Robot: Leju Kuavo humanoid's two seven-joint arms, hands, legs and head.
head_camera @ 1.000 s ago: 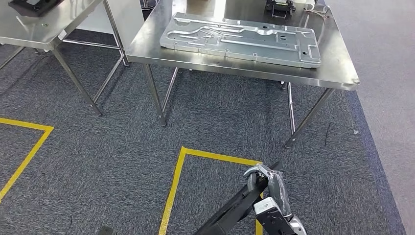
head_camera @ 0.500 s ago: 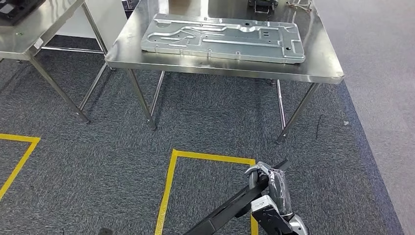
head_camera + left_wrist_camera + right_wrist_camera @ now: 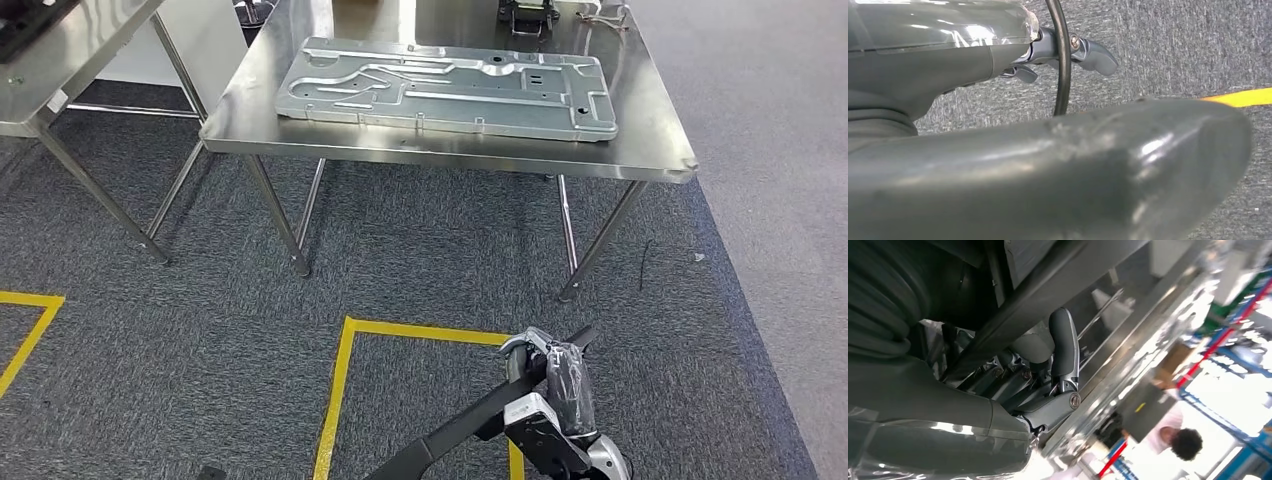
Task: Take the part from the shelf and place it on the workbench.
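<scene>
We are watching the whole head view shift: the camera is moving, and the workbench (image 3: 640,130) is sitting a little lower and further left in the picture than a second ago, so we are judging that the robot is walking up to it. The big stamped metal plate (image 3: 450,88) is lying flat on the bench top, taking up most of it, and it is not moving on the bench. The yellow floor tape (image 3: 340,390) is sliding leftwards along with everything else.

Down at the bottom edge, the right hand (image 3: 550,385) is still carrying the long black part (image 3: 450,435) low over the carpet, well short of the bench; in the right wrist view the fingers (image 3: 1064,347) are wrapping around it. So the pick looks done and the placing is still to come.

The left hand (image 3: 1048,160) is hanging over the carpet; we cannot tell whether its fingers are spread or curled.

As for writing, we are seeing only faint lettering on the clear wrist cover, too blurred to read.
</scene>
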